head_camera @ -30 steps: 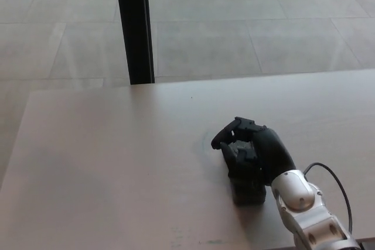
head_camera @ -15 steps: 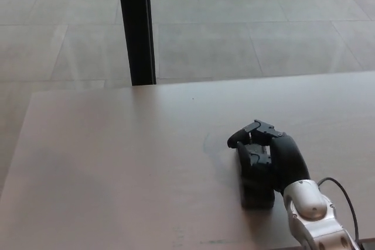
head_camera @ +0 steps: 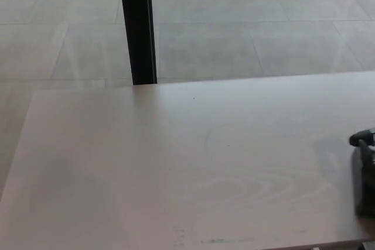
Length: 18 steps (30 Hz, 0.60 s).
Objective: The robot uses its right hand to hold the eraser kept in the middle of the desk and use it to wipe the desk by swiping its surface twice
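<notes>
Only a dark sliver of my right hand shows, at the right edge of the head view, low over the pale desk. One black finger curls over the top of a dark block, the eraser, which rests on the desk surface and is cut off by the picture's edge. The hand looks shut on the eraser. The wrist and forearm are out of the picture. My left hand does not show.
A black upright post stands just beyond the desk's far edge, with grey floor tiles behind it. A faint curved mark lies mid-desk and small smudges sit near the front edge.
My right hand has swept with the eraser from the middle of the desk to the far right, almost out of view. The camera has shifted slightly.
</notes>
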Available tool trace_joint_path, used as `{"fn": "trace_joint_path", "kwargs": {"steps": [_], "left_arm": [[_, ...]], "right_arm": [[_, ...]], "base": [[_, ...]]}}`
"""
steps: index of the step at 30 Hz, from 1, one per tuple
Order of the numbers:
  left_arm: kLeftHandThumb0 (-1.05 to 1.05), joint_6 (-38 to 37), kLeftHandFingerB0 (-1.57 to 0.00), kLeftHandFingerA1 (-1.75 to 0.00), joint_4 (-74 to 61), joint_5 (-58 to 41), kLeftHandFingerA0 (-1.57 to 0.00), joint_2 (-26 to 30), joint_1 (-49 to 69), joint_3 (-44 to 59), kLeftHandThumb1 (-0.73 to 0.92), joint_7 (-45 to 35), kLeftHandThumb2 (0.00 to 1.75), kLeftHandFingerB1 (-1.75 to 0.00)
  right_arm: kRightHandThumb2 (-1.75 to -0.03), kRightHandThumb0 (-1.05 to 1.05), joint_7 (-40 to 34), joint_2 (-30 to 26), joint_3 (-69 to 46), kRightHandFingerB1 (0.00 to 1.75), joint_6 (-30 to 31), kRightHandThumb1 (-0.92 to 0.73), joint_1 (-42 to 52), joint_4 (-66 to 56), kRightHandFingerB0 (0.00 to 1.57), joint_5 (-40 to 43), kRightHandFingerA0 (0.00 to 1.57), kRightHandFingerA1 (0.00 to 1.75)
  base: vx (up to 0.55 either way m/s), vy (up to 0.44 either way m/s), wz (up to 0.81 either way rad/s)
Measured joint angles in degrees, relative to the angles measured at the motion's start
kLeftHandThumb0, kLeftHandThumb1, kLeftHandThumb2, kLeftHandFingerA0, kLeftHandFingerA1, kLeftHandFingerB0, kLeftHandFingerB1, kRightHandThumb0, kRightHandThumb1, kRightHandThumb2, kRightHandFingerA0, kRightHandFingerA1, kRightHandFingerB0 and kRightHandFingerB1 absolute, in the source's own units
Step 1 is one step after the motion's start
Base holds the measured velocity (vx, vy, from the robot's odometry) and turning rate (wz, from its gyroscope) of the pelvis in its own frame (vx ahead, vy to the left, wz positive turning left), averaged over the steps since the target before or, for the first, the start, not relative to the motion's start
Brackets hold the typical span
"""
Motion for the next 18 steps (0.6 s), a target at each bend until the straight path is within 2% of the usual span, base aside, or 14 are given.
{"fn": "trace_joint_path", "kwargs": {"steps": [2, 3, 4, 5, 8, 9, 10, 11, 12, 13, 15, 16, 17, 18], "left_arm": [[-0.46, 0.0, -0.53, -0.8, 0.0, -0.1, -0.75, 0.0, 0.0, 0.0, 0.52, 0.0, 0.95, -0.68], [-0.44, 0.0, -0.51, -0.8, -0.1, -0.1, -0.73, 0.0, 0.1, 0.0, 0.52, 0.0, 0.95, -0.67], [-0.43, 0.0, -0.58, -0.76, -0.1, -0.2, -0.73, 0.0, 0.1, 0.0, 0.7, 0.0, 0.61, -0.64], [-0.43, 0.0, -0.57, -0.76, -0.4, -0.2, -0.72, 0.0, 0.1, 0.1, 0.7, 0.0, 0.61, -0.63], [-0.44, 0.0, -0.58, -0.76, -1.0, -0.4, -0.74, 0.0, 0.3, 0.1, 0.69, -0.1, 0.61, -0.63], [-0.44, 0.0, -0.51, -0.8, -1.1, -0.4, -0.73, 0.0, 0.3, 0.1, 0.52, -0.1, 0.95, -0.68], [-0.44, 0.0, -0.51, -0.8, -1.2, -0.4, -0.73, 0.0, 0.3, 0.1, 0.52, -0.1, 0.95, -0.68], [-0.43, 0.0, -0.59, -0.75, -1.3, -0.4, -0.74, 0.0, 0.3, 0.1, 0.69, -0.1, 0.6, -0.63], [-0.42, 0.0, -0.59, -0.74, -1.5, -0.5, -0.74, 0.0, 0.3, 0.1, 0.7, -0.1, 0.61, -0.63], [-0.41, 0.0, -0.59, -0.75, -1.6, -0.5, -0.75, 0.0, 0.3, 0.1, 0.69, -0.1, 0.6, -0.63], [-0.43, 0.0, -0.61, -0.77, -1.3, -0.5, -0.78, 0.0, 0.1, 0.1, 0.69, -0.1, 0.6, -0.65], [-0.46, 0.0, -0.59, -0.83, -1.2, -0.5, -0.79, 0.0, 0.0, 0.1, 0.49, -0.1, 0.92, -0.72], [-0.46, 0.0, -0.59, -0.83, -0.9, -0.5, -0.79, 0.0, -0.1, 0.1, 0.49, -0.1, 0.92, -0.72], [-0.44, 0.0, -0.64, -0.78, -0.7, -0.5, -0.79, 0.0, -0.2, 0.1, 0.69, -0.1, 0.58, -0.66]], "right_arm": [[-0.81, -0.25, -0.2, -2.4, -1.4, 1.53, 0.2, -0.75, 0.2, 1.6, 0.59, 0.2, 0.91, 1.75], [-0.85, -0.27, -0.3, -3.7, -2.0, 1.4, 0.2, -0.74, 0.5, 2.6, 0.69, 0.4, 0.92, 1.75], [-0.92, -0.28, -0.4, -4.4, -2.4, 1.56, 0.2, -0.66, 0.7, 3.3, 0.64, 0.5, 0.93, 1.75], [-0.8, -0.34, -0.6, -5.0, -2.8, 1.61, -0.1, -0.71, 0.8, 4.1, 0.65, 0.6, 0.96, 1.75], [-0.74, -0.34, -0.8, -5.1, -3.6, 1.59, -0.7, -0.74, 0.8, 5.2, 0.63, 1.1, 0.96, 1.75], [-0.99, -0.46, -0.8, -4.7, -3.8, 1.23, -0.9, -0.59, 0.8, 5.4, 0.9, 1.4, 1.23, 1.43], [-0.99, -0.46, -0.8, -4.3, -4.0, 1.23, -1.2, -0.59, 0.7, 5.5, 0.9, 1.7, 1.23, 1.43], [-0.97, -0.47, -0.8, -4.0, -4.1, 1.25, -1.6, -0.57, 0.7, 5.6, 0.92, 2.0, 1.25, 1.45], [-0.73, -0.34, -0.7, -3.4, -4.3, 1.6, -2.0, -0.71, 0.6, 5.6, 0.67, 2.4, 0.99, 1.75], [-0.77, -0.33, -0.7, -3.0, -4.3, 1.56, -2.3, -0.68, 0.6, 5.6, 0.67, 2.6, 0.98, 1.75], [-0.73, -0.36, -0.6, -1.4, -3.9, 1.62, -3.4, -0.7, 0.5, 5.4, 0.68, 3.1, 0.97, 1.75], [-1.0, -0.45, -0.6, -0.9, -3.7, 1.24, -3.6, -0.55, 0.4, 5.2, 0.96, 3.2, 1.2, 1.39], [-1.0, -0.45, -0.6, 0.3, -3.1, 1.24, -4.2, -0.55, 0.1, 4.8, 0.96, 3.3, 1.2, 1.39], [-0.74, -0.35, -0.6, 1.1, -2.7, 1.6, -4.4, -0.72, -0.1, 4.5, 0.67, 3.4, 0.96, 1.75]], "base": [[0.0, 0.0, 0.0], [0.0, 0.0, 0.0], [0.0, 0.0, 0.0], [0.0, 0.0, 0.0], [0.0, 0.0, 0.0], [0.0, 0.0, 0.0], [0.0, 0.0, 0.0], [0.0, 0.0, 0.0], [0.0, 0.0, 0.0], [0.0, 0.0, 0.0], [0.0, 0.0, 0.0], [0.0, 0.0, 0.0], [0.0, 0.0, 0.0], [0.0, 0.0, 0.0]]}}
